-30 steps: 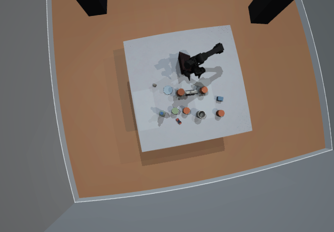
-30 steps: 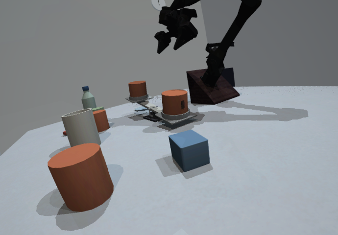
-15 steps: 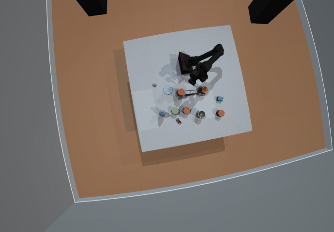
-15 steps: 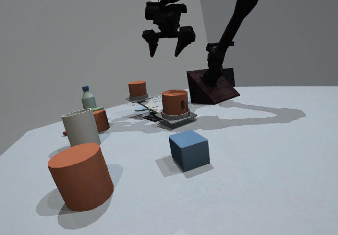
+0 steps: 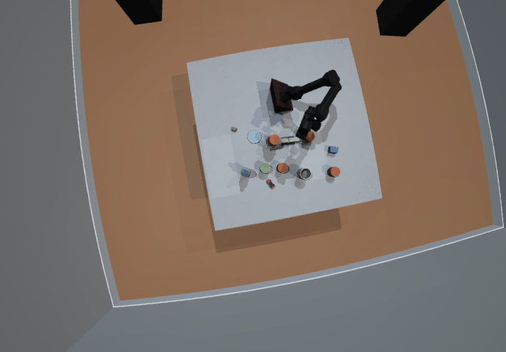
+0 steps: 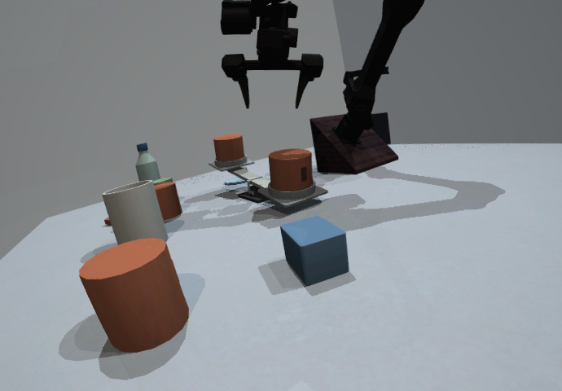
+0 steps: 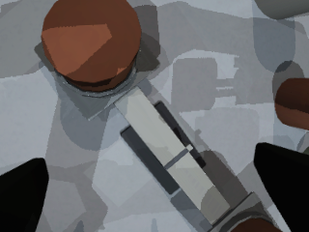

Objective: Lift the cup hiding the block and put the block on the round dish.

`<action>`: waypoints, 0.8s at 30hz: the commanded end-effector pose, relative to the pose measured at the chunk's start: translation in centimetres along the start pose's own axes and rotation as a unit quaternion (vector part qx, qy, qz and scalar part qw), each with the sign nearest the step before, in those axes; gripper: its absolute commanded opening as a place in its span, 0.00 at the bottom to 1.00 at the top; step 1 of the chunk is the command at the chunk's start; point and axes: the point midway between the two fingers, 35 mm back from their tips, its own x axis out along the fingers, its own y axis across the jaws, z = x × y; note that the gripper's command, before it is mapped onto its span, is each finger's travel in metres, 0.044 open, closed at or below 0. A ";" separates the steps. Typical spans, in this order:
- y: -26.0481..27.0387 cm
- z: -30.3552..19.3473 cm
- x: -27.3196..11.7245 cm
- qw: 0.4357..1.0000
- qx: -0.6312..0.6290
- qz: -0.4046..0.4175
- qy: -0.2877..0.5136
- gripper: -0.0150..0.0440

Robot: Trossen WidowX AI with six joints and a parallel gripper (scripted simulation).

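Probably hiding the block under the lower orange cup point(image 5: 311, 136) point(image 6: 289, 170) point(image 7: 89, 48), at the balance's point(image 5: 290, 140) point(image 6: 243, 173) point(image 7: 150, 121) three o'clock from above. Holding the pincer point(image 5: 302, 136) point(image 6: 271, 108) point(image 7: 154, 161) wide and empty, higher up. Risking, through a misaligned descent, jolting the beam and shifting the raised orange cup point(image 5: 273, 139) point(image 6: 229, 148) point(image 7: 255, 226) at nine o'clock, before the round dish point(image 5: 254, 136) point(image 6: 233, 182).

One camera is looking straight down from high above the table point(image 5: 262, 207); another is facing across it from low and close beside the blue block point(image 5: 333, 149) point(image 6: 314, 251); the wrist one is peering down nearby; all are sharing the balance point(image 5: 290, 140) point(image 6: 243, 173) point(image 7: 159, 132), mid-frame.

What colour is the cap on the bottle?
Blue: the cap is a darker blue than the pale green bottle, clearest in the exterior view.
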 end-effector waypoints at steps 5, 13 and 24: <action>0.5 2.7 2.5 0.990 -0.129 0.047 0.034 1.00; 1.5 5.3 5.2 0.962 -0.248 0.095 0.057 1.00; 2.0 6.0 6.2 0.950 -0.284 0.110 0.062 1.00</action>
